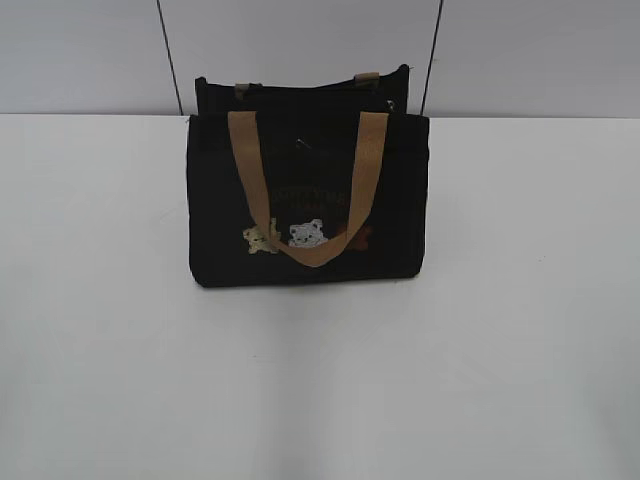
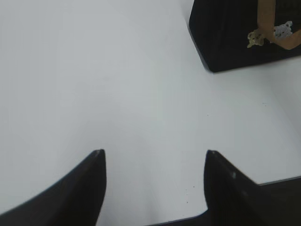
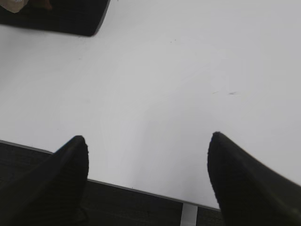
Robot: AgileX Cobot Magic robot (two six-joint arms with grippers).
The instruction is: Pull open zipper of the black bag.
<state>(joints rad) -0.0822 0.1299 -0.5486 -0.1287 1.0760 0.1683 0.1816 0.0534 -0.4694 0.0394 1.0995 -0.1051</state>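
The black bag [image 1: 300,190] stands upright at the back middle of the white table, its tan handle hanging down the front over small bear patches. The zipper [image 1: 372,88] runs as a dark line along the bag's top edge near the right end; its pull is too small to make out. Neither arm shows in the exterior view. My left gripper [image 2: 155,153] is open over bare table, with the bag's lower corner [image 2: 225,42] far off at the upper right. My right gripper [image 3: 148,139] is open above the table's near edge, and the bag's corner [image 3: 70,19] lies far off at the upper left.
The white table [image 1: 520,330] spreads around the bag. A grey panelled wall [image 1: 90,50] rises right behind it. The table's front edge [image 3: 141,190] and dark floor show under my right gripper.
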